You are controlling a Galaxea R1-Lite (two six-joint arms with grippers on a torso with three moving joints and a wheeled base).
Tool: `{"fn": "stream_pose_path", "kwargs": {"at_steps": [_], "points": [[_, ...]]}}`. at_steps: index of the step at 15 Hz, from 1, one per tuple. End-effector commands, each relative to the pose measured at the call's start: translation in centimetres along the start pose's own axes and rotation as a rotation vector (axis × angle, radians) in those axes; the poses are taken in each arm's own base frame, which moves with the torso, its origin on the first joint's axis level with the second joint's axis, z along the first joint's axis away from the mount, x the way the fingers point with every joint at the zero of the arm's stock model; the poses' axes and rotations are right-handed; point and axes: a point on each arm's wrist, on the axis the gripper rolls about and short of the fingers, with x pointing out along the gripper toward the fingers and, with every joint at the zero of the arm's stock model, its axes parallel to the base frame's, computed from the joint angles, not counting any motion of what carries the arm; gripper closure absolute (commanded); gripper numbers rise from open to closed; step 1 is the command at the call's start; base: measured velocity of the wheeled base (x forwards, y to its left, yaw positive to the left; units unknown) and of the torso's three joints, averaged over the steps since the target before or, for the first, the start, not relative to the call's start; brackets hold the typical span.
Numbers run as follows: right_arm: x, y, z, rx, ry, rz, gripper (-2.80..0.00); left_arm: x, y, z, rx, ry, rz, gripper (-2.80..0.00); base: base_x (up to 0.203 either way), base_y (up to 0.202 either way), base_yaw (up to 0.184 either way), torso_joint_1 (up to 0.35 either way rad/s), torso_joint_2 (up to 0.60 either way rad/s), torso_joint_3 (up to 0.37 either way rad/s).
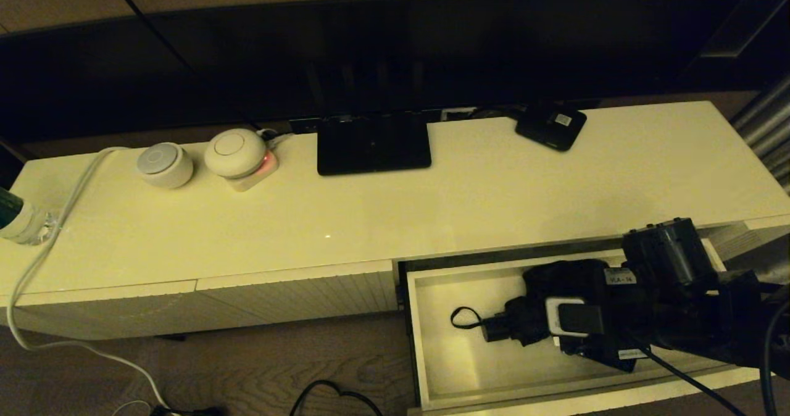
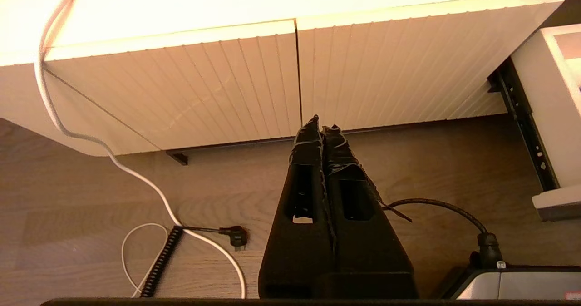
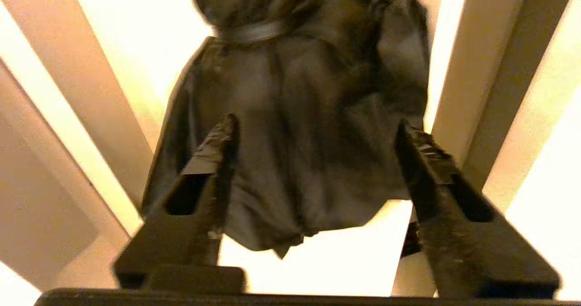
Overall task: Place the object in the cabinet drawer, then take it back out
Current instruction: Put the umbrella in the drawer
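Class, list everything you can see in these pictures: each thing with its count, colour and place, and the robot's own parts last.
umbrella: 1, black, lying in the open drawer
drawer: 1, cream, pulled out at the cabinet's right
cabinet: 1, cream, across the view
round devices: 2, white, cabinet top left
flat stand: 1, black, top centre back
small box: 1, black with white label, top right back
cable: 1, white, hanging off the left end
left gripper: shut, low before the closed fronts
right gripper: open, astride the umbrella's fabric

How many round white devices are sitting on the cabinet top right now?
2. One white puck sits near the cabinet top's back left; the second white puck is right beside it, on a base with a red light. None looks hidden.
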Motion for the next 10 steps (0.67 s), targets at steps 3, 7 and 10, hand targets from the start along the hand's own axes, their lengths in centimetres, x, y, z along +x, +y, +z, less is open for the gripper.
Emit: {"fn": "stream_pose_path", "kwargs": {"at_steps": [3,7,10], "points": [[-1.4,-1.0,0.0,0.013,-0.020,-0.057,-2.80,0.0,0.0,-0.1,0.000,0.003,0.001,0.00,0.000,0.000,0.000,0.000,0.00,0.000],[-7.0,-2.8,-0.5,0.037,-0.062,-0.182,0.00,0.0,0.0,-0.1,0.000,0.003,0.001,0.00,0.000,0.000,0.000,0.000,0.00,0.000],[-10.9,-2.3,-1.3,0.041,-0.086,-0.220,0.00,0.0,0.0,-0.1,0.000,0.003,0.001,0.00,0.000,0.000,0.000,0.000,0.00,0.000]]}}
